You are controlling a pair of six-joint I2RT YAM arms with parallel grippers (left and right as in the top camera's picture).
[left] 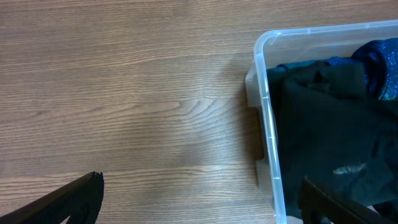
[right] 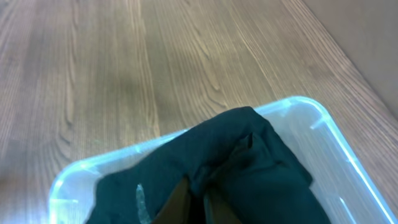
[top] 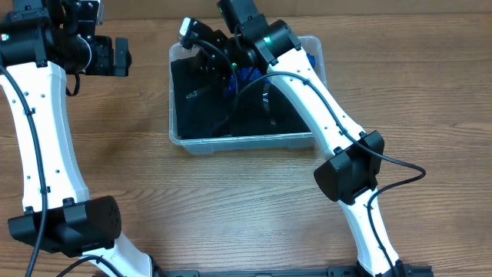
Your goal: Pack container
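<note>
Overhead view: container [top: 244, 143] on the bench [top: 231, 208], holding dark cloth [top: 198, 108]. Left tool [top: 121, 55], fingers wide apart, hangs left of the container. Right tool [top: 201, 52] is above the container; whether it grips cannot be told.

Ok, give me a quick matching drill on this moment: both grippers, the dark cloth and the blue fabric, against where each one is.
Things:
1. left gripper
2. right gripper
3. dark cloth
4. blue glittery fabric

Places:
A. above the container
B. in the container, partly hidden beneath the right arm
C. over bare table, beside the container, jaws wide apart
D. filling most of the container

Pairs: 1-C, 2-A, 3-D, 4-B
</note>
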